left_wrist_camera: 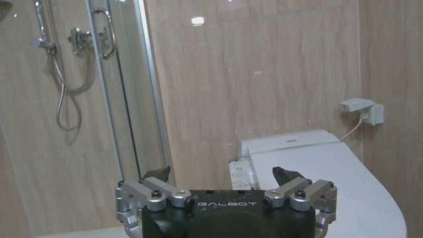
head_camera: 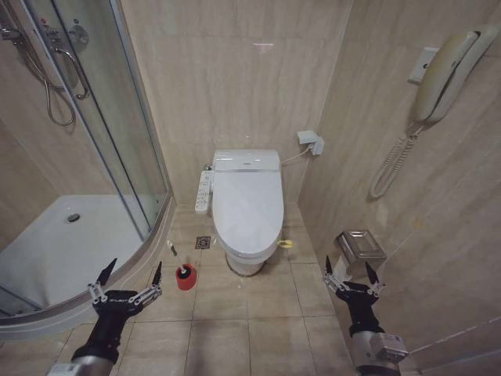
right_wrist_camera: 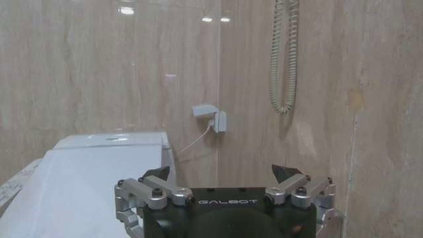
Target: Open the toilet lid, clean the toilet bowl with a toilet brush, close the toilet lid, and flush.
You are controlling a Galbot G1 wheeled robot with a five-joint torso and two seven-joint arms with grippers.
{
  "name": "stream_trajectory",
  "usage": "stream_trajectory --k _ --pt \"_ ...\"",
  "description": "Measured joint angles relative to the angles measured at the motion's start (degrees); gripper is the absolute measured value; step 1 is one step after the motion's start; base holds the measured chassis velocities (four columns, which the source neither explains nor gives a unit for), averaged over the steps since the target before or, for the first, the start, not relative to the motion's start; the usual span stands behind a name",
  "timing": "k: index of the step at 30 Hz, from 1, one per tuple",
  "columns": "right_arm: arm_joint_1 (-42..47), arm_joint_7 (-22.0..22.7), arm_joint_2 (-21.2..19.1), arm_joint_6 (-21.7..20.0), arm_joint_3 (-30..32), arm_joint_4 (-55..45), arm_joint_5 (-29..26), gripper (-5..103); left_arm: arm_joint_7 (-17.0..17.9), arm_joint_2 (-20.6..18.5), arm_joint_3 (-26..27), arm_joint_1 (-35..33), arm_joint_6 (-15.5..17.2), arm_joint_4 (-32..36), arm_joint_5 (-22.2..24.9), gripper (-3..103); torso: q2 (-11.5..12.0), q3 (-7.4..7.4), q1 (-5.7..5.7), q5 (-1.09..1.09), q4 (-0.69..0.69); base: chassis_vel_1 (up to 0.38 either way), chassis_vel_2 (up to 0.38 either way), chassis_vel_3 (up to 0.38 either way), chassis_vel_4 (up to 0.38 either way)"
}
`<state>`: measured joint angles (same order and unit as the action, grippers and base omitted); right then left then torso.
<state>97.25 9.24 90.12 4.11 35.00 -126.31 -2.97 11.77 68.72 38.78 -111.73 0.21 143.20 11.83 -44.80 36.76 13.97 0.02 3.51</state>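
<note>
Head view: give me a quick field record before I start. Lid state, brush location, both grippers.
toilet lid: closed, flat over the toilet bowl
toilet brush: standing in its red holder on the floor tiles, on the bowl's left, beside the shower tray
left gripper: open, empty, low near the brush, not touching it
right gripper: open, empty, low by the wall on the toilet's right
task progress: lid not yet opened

Soft light from above makes small bright spots on the shiny wall tiles (right_wrist_camera: 165,74); the pictures look clear.
</note>
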Motion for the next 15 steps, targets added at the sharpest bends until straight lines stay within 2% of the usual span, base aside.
stream_trajectory --k 7,15 --pt "0.00 0.00 0.00 0.00 0.00 0.00 0.00 100 0.96 2.11 -2.26 -4.06 0.09 0.36 1.90 100 0.00 0.00 -0.01 -0.02 -0.01 0.000 0.000 0.000 0.000" --pt "0.00 0.00 0.00 0.00 0.00 0.00 0.00 100 0.66 1.17 -1.99 -4.69 0.15 0.33 2.35 100 0.00 0.00 -0.01 -0.03 0.00 0.000 0.000 0.000 0.000"
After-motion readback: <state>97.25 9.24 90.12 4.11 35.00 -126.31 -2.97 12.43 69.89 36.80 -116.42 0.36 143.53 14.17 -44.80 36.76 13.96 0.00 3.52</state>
